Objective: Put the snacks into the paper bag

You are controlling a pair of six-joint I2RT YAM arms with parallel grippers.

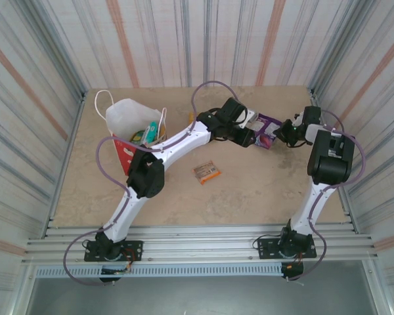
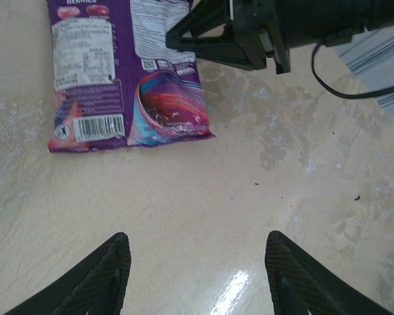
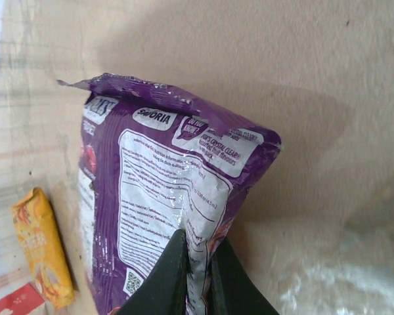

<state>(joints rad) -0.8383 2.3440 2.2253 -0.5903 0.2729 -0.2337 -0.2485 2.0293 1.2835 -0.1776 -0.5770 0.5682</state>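
R fingers (image 3: pixel 174 279) clenched on the purple packet (image 3: pixel 151 197), pinching one edge so that side tips up off the desk (image 3: pixel 302 79). Prob. the start of a lift toward the paper bag (image 1: pixel 132 125), which stands far left w/ some snacks showing inside. L fingers (image 2: pixel 98 279) released, about half open over bare desk just beside the packet; likely waiting for a handover, since the bag's on the L side. Orange packet (image 1: pixel 207 172) lies mid-desk, not yet bagged.
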